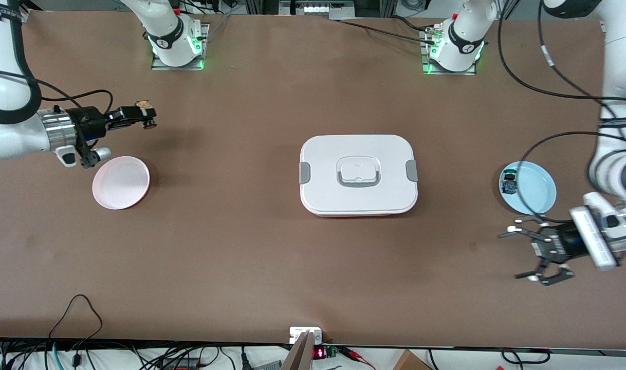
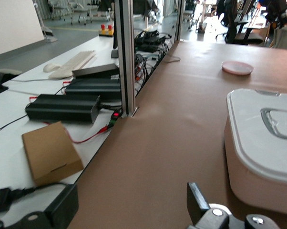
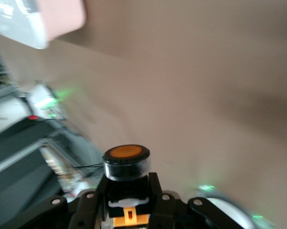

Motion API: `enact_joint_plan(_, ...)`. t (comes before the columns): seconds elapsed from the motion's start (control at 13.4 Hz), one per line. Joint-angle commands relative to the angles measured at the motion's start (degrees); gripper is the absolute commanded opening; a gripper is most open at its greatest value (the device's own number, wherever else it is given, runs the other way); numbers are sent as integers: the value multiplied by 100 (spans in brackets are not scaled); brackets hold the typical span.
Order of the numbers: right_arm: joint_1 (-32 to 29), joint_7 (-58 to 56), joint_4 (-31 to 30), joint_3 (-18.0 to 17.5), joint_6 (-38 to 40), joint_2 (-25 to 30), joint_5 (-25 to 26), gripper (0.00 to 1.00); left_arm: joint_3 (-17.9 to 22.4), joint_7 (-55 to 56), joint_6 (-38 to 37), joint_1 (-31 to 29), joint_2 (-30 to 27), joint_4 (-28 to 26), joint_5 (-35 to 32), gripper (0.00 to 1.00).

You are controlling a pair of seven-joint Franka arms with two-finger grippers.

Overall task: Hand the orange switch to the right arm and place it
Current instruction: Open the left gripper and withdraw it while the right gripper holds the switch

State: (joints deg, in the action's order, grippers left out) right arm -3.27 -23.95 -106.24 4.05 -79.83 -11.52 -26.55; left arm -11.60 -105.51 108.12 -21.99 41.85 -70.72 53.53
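Now my right gripper (image 1: 147,119) pinches the orange switch (image 1: 149,124) above bare table beside the pink plate (image 1: 121,183). Left gripper (image 1: 530,254) draws back, spread wide. Next, I'd judge, I lower it onto the plate.

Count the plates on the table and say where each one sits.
2. The pink plate lies at the right arm's end of the table; the blue plate lies at the left arm's end and carries a small switch. None seems hidden.

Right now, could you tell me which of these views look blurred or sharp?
Right wrist view: background streaked, only the orange switch in the right gripper sharp. Front view: sharp, evenly lit, soft shadow beside the white lidded box. Left wrist view: clear.
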Motion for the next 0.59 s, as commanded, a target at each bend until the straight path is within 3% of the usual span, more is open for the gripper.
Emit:
enact_joint_plan(0.0,46,-609,24,-45,-540,18,859,11,140,826,-45,90,-71,436,-972,100)
enact_joint_plan(0.22,81,-1539,-72,-45,-1260,-34,1905,11,184,1855,-54,11,-457,445,-1992,100)
enact_joint_plan(0.52,-33,-3567,-625,-36,-2814,-78,2732,11,114,3629,-298,81,-1194,463,-3573,100)
